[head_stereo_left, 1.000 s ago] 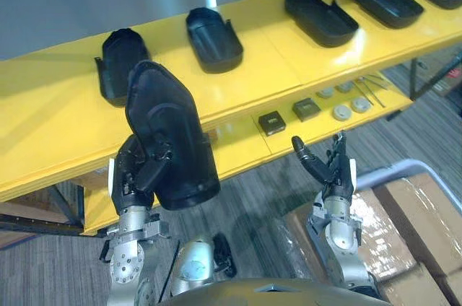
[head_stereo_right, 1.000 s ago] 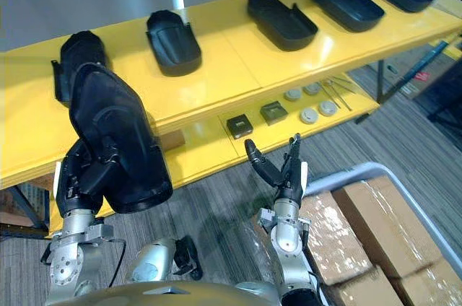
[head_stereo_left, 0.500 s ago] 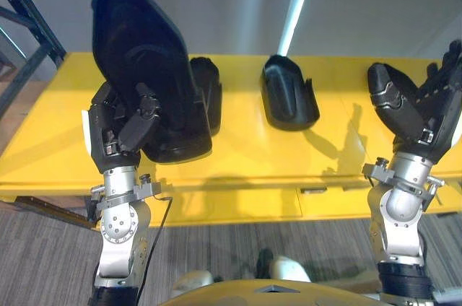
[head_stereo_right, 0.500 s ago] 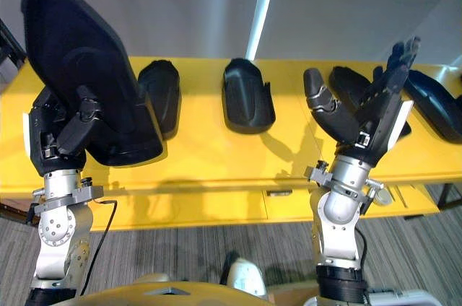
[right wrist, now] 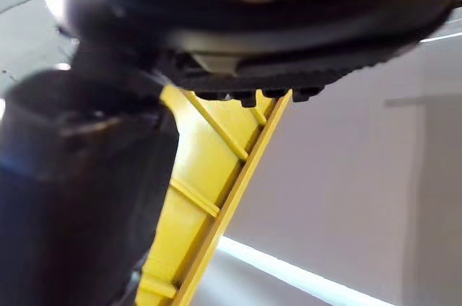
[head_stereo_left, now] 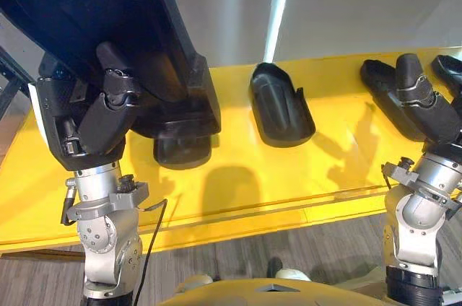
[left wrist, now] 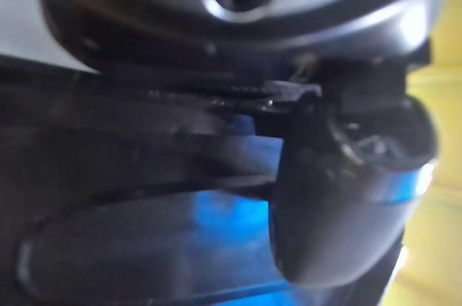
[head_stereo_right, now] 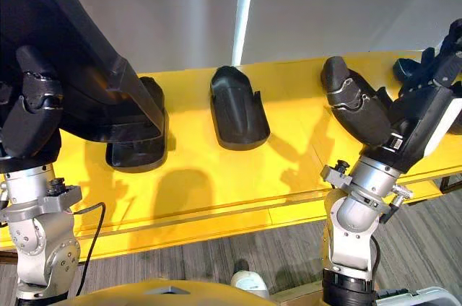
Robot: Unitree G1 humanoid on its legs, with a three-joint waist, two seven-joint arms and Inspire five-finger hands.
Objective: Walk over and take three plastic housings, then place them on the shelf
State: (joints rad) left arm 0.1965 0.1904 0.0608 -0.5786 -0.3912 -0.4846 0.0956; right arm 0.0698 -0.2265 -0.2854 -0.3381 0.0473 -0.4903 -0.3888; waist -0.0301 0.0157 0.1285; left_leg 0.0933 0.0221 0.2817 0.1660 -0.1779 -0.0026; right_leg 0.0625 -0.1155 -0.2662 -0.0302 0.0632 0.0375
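We see a grey wall (head_stereo_left: 361,3), a pale strip (head_stereo_left: 279,10) on it (upright, bright), and carpet floor (head_stereo_right: 216,263) below.

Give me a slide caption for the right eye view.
Left hand holds a black housing above the yellow shelf, where other housings lie; right hand open.

**Left hand (head_stereo_left: 76,122) clamped, right hand (head_stereo_right: 413,124) open**

Left hand is raised on the left side, thumb and fingers curled round a black housing (head_stereo_left: 94,10) held high. Right hand is raised on the right side, empty, fingers straight and pointing up, thumb spread wide. Both wrists are upright.
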